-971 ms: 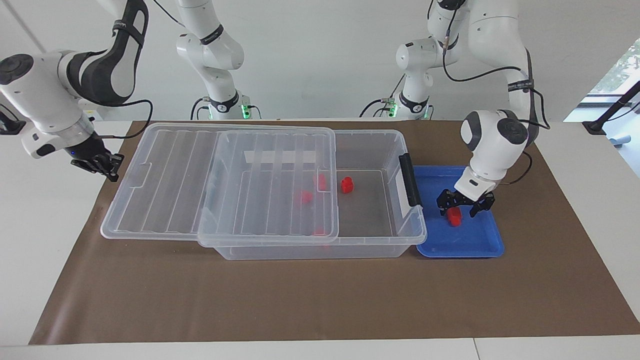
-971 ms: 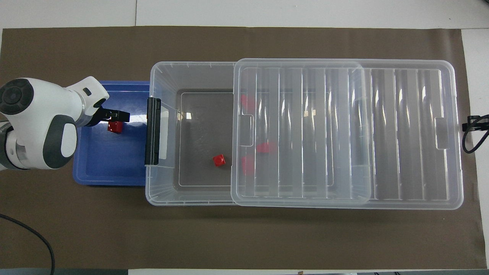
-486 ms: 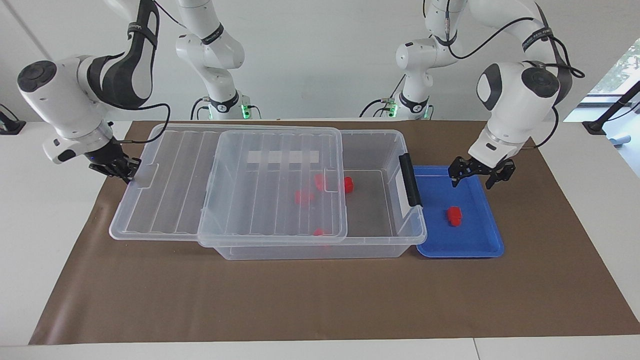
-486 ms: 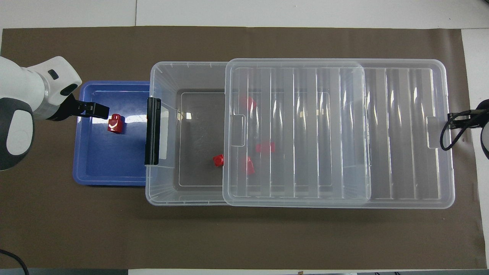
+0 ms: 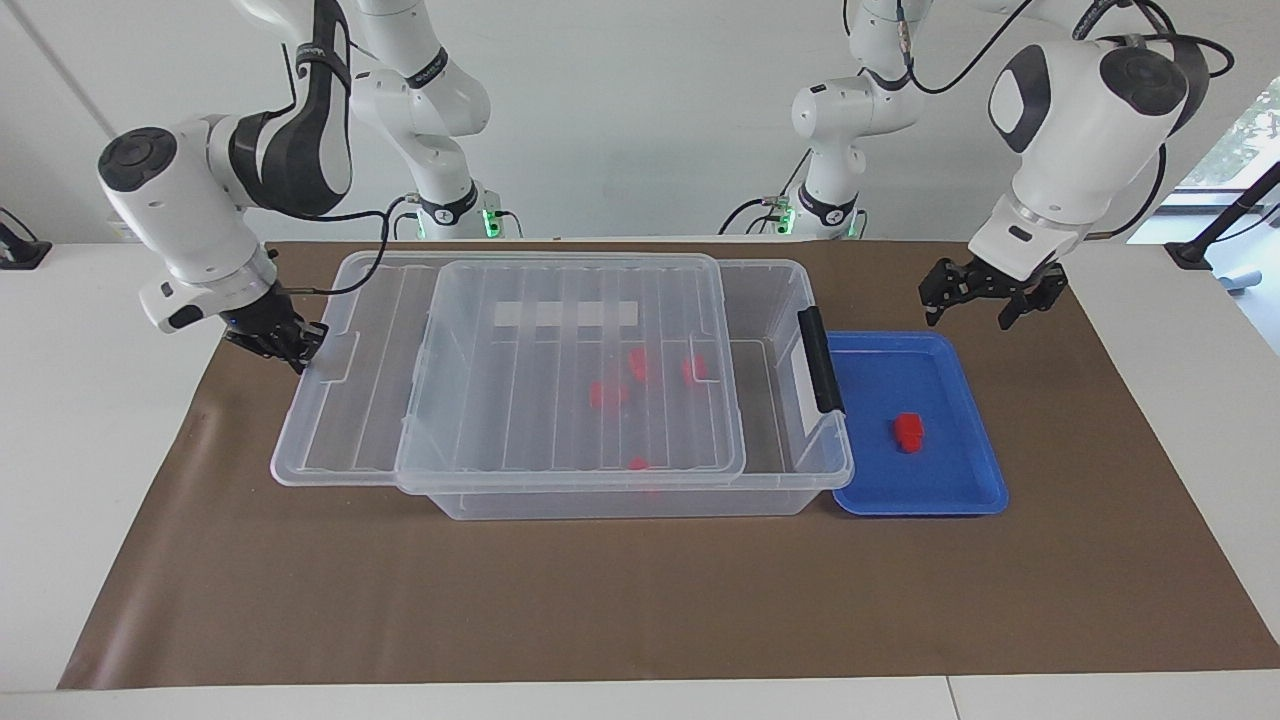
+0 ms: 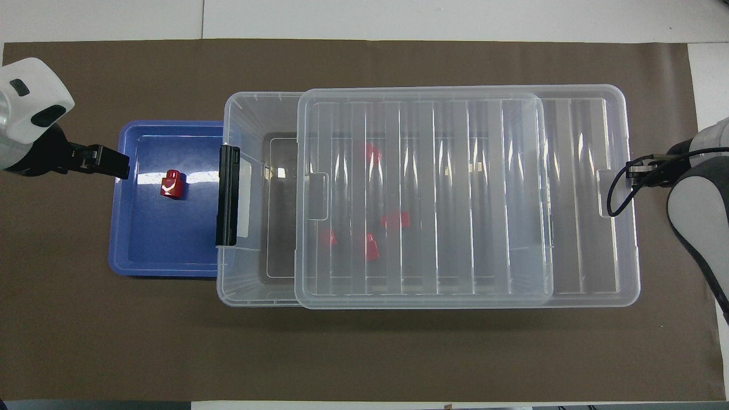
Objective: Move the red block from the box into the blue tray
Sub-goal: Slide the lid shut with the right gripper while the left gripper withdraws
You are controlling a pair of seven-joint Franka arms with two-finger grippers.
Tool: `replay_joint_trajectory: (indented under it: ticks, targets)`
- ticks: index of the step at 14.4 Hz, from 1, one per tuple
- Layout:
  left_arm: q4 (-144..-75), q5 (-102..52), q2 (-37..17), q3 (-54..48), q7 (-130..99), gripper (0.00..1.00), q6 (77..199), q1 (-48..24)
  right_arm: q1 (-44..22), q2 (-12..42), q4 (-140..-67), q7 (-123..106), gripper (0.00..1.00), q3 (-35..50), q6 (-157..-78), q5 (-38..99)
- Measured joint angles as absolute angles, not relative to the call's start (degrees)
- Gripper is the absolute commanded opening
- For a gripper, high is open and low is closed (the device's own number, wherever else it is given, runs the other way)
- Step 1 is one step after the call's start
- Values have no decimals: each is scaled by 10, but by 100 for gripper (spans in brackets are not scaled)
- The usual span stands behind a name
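since a second ago: left gripper, already open, has lifted off the small lumpy red plastic block; the ribbed clear lid has slid back over the box.
facing view: red block sits alone mid shallow blue plastic tray, untouched. Left jaws spread wide, holding nothing, up over the tray's robot-side edge. Right gripper pinched shut at the lid's edge, toward the right arm's end of the brown mat.
overhead view: lid covers most of the big clear plastic box; other red blocks show through it.
step: placing looks done, lid going back on.
next: I'd guess pushing the lid flush.
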State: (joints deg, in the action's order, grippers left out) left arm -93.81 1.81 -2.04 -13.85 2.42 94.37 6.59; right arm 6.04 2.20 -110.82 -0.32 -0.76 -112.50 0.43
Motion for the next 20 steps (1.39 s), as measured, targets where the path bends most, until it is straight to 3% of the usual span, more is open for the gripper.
replay_joint_trajectory:
  ticks: [3, 15, 20]
  targets:
    - [-896, 18, -19, -139, 25, 100, 902, 66, 40, 21, -1109, 27, 0, -7, -1125, 4]
    - [-895, 17, -7, -141, 25, 100, 888, 60, -27, 18, -1110, 128, 0, -6, -1125, 4]
    - [-895, 16, -1, -77, 25, 100, 878, -5, -32, 18, -1110, 135, 0, -6, -1125, 4]
